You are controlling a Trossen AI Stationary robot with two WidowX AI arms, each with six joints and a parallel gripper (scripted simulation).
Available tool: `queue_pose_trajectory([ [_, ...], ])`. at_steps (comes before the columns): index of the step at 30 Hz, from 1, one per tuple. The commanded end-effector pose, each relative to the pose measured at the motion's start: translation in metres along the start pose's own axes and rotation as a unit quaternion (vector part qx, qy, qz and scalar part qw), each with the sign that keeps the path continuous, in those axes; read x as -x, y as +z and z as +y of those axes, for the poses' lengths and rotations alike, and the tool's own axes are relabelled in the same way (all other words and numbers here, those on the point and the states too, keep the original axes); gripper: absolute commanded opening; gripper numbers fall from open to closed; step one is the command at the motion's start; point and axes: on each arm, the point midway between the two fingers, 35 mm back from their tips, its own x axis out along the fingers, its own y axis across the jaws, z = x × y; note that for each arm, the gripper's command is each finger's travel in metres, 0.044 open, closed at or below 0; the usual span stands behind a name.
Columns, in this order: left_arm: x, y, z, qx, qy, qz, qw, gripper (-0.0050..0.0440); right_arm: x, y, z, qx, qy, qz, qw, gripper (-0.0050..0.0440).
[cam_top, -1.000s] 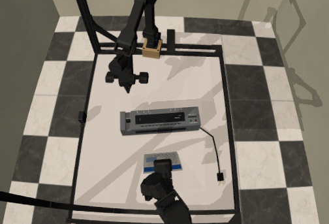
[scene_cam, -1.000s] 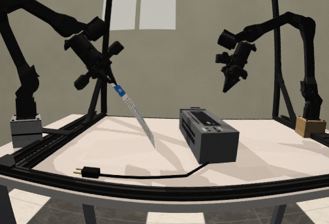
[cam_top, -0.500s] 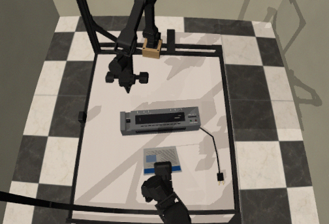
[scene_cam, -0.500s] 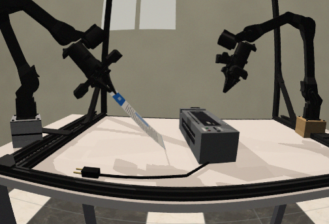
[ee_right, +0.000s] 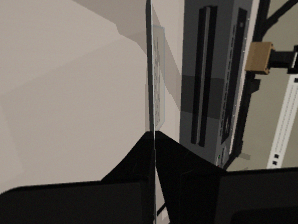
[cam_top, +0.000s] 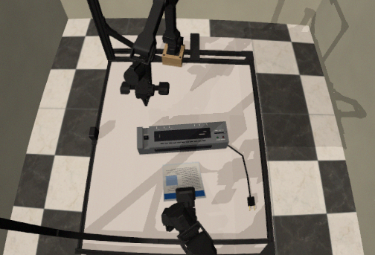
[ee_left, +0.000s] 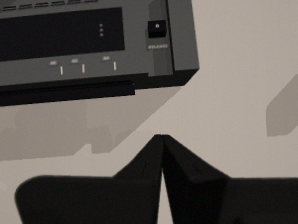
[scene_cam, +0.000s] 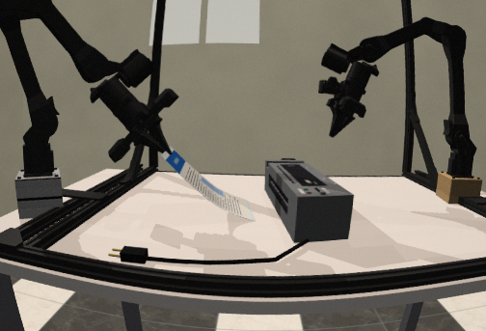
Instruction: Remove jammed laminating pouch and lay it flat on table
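The grey laminator stands upright mid-table, also in the exterior view, with its RELEASE key at one end. The laminating pouch, printed with text and blue patches, is out of the laminator. It slopes from my right gripper down toward the table. My right gripper is shut on the pouch's upper edge, and the pouch shows edge-on in the right wrist view. My left gripper is shut and empty, held high behind the laminator.
The black power cord runs from the laminator's end to its plug, to the side of the pouch. In the exterior view the plug lies near the table's edge. A black rail frame borders the table.
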Motion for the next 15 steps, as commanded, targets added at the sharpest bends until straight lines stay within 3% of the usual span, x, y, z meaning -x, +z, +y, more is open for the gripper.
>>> queue_pose_trajectory([
  [1,0.007,0.006,-0.001,0.002,-0.004,-0.013,1.000,-0.0050,-0.011,0.001,0.013,-0.002,-0.001,0.001,1.000,-0.0050],
  [6,0.007,0.006,-0.001,0.002,-0.004,-0.013,1.000,-0.0050,-0.024,0.001,0.029,-0.003,-0.001,0.001,1.000,-0.0050],
  [8,0.007,0.006,-0.001,0.002,-0.004,-0.013,1.000,-0.0050,-0.024,0.001,0.029,-0.003,-0.001,0.001,1.000,-0.0050],
  [9,0.007,0.006,-0.001,0.002,-0.004,-0.013,1.000,-0.0050,-0.015,0.001,0.017,-0.003,-0.003,-0.002,1.000,-0.0050],
  [15,0.007,0.006,-0.001,0.002,-0.004,-0.013,1.000,-0.0050,-0.029,0.001,0.035,-0.003,-0.003,0.000,1.000,-0.0050],
])
